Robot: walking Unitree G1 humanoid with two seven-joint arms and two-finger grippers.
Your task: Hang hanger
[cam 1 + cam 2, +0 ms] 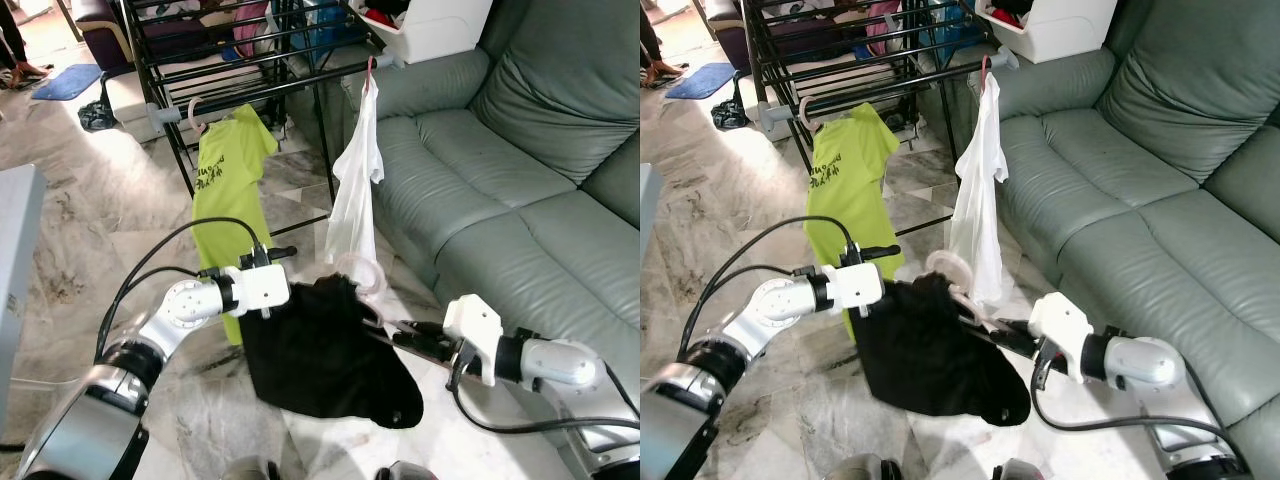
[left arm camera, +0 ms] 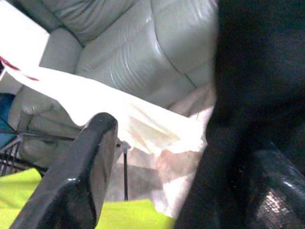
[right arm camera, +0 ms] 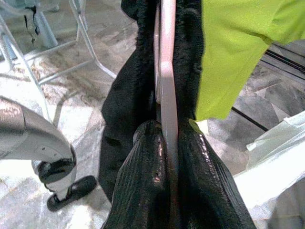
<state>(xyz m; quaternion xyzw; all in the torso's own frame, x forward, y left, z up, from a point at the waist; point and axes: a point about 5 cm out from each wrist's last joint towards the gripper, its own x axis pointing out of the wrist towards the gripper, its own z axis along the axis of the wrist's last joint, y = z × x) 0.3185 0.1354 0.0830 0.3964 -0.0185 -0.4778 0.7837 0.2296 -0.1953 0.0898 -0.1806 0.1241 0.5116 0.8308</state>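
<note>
While clamped in right gripper (image 3: pixel 164 157), pale pink hanger (image 3: pixel 167 86) carries black garment (image 1: pixel 320 350).

2 silver arms with rounded white wrist housings, each trailed by looping black cables. Left gripper (image 1: pixel 285 252) and right gripper (image 1: pixel 385 326) each carry 2 long black fingers (image 3: pixel 143 191), glossy with a fine pebbled texture. Left forearm has a round silver joint cap with small screws.

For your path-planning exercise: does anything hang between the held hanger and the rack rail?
Yes. The white shirt and green shirt already hang on the rail, above the hanger in the right gripper; a gap lies between them.
</note>
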